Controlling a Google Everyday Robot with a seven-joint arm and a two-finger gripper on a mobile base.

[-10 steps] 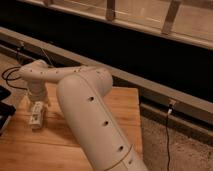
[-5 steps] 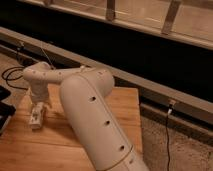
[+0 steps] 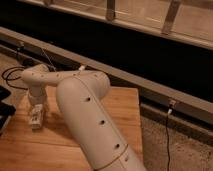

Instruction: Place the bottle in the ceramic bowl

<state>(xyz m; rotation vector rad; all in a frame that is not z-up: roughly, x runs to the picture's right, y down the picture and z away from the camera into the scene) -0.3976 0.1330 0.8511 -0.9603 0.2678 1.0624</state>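
My white arm reaches from the lower middle across the wooden table (image 3: 120, 110) to its left part. My gripper (image 3: 36, 119) points down, just above or on the tabletop near the left edge. A pale oblong shape with dark marks sits at its tip. I cannot tell whether this is the bottle or part of the gripper. The green ceramic bowl is not in view; the arm hides much of the table.
A dark object (image 3: 5, 107) lies at the left edge of the view beside the table. Black cables (image 3: 12, 75) coil on the floor behind it. A long dark wall with a metal rail (image 3: 150, 85) runs behind the table. Grey carpet (image 3: 175, 145) lies to the right.
The gripper has sunk slightly toward the tabletop and the arm's thick link has shifted a little. Nothing else has moved.
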